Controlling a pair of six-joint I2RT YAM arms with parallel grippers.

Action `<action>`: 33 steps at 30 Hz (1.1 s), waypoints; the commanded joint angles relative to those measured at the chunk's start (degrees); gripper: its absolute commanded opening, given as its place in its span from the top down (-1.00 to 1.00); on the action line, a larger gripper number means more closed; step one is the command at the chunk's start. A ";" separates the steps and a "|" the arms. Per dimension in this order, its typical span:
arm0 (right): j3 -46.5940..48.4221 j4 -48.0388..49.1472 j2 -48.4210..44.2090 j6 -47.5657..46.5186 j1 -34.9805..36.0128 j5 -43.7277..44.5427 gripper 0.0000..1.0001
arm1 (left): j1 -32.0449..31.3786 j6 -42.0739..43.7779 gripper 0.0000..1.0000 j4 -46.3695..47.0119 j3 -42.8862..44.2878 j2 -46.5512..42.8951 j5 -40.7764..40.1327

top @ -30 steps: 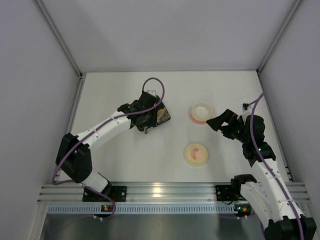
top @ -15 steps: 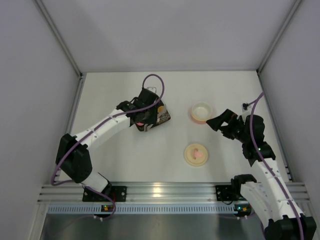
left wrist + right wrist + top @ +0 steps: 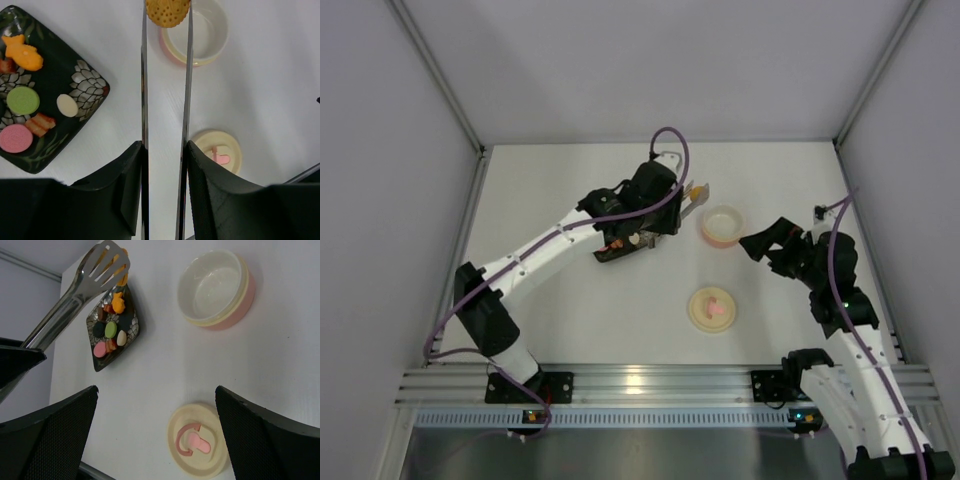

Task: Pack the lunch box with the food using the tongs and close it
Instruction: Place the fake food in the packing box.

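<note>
The tongs point(image 3: 144, 100) pinch a biscuit point(image 3: 167, 12) beside the lunch box point(image 3: 205, 30).

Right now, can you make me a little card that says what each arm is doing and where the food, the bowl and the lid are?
Left gripper: shut on the long silvery metal tongs
Tong tips: pinching a round tan dotted biscuit, close to the bowl
Lunch box: small round pink-sided bowl, empty
Lid: cream disc with pink knob, off, flat on the white table
Plate: dark, square, floral, holding colourful food pieces
Right gripper: open, holding nothing
</note>
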 commanded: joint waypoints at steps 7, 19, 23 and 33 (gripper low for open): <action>6.83 -9.87 -3.92 -4.24 -0.95 7.70 -0.99 | -4.90 -0.13 0.21 0.79 11.36 12.29 -1.12; 7.18 -11.10 -4.80 -4.51 -0.95 8.14 -0.99 | -5.61 -0.31 0.12 1.93 12.34 17.05 -0.42; 7.09 -11.10 -4.63 -4.68 -0.95 8.23 -0.99 | -5.61 -0.22 0.06 1.85 12.60 17.49 -0.50; 6.83 -10.93 -4.54 -4.77 -0.95 8.05 -0.99 | -5.61 -0.13 -0.02 1.67 12.95 18.19 -0.24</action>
